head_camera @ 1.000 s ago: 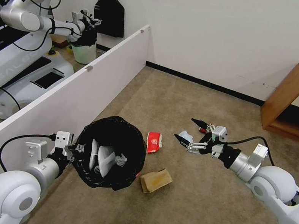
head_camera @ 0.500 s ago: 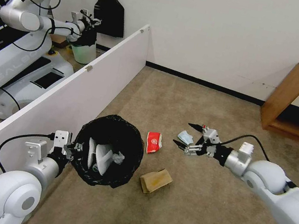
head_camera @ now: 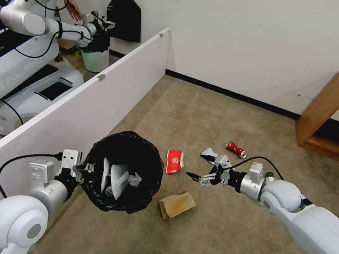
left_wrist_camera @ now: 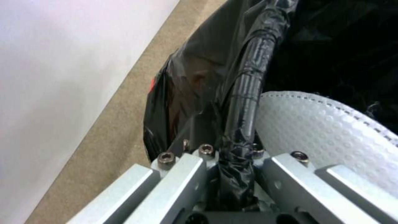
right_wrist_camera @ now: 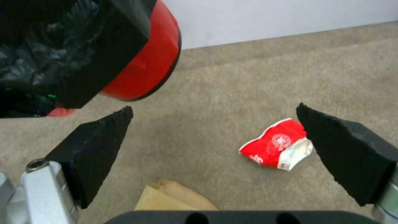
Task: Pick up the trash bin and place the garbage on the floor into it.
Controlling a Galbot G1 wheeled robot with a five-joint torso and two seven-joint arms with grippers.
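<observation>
Left tool (head_camera: 85, 170) is clamping the bag-lined rim of the trash bin (head_camera: 123, 171), holding it tilted just off the floor (head_camera: 201, 246) at near left, beside the white partition (head_camera: 95, 101). The left wrist view is showing the pads pinched on the crinkled black liner (left_wrist_camera: 232, 124), with a white slipper (left_wrist_camera: 327, 130) inside the bin.

Right tool (head_camera: 203, 178) has moved over the last second: it was over the face mask and can, and is now sitting lower and further left, with jaws apart and nothing between them. The crushed red can (head_camera: 235, 149) and light-blue face mask (head_camera: 209, 155) are now lying on the carpet behind it, the mask still partly covered by a finger, so neither got picked.

The right wrist view is framing the red paper carton (right_wrist_camera: 277, 145) close to one pad (right_wrist_camera: 344, 152), with the brown cardboard piece (right_wrist_camera: 174, 196) nearer the wrist. Probably the carton is the target, though the aim isn't clear from here.

Task is partway done: bin lifted, slippers in, and at least four items are still lying on the floor.
</observation>
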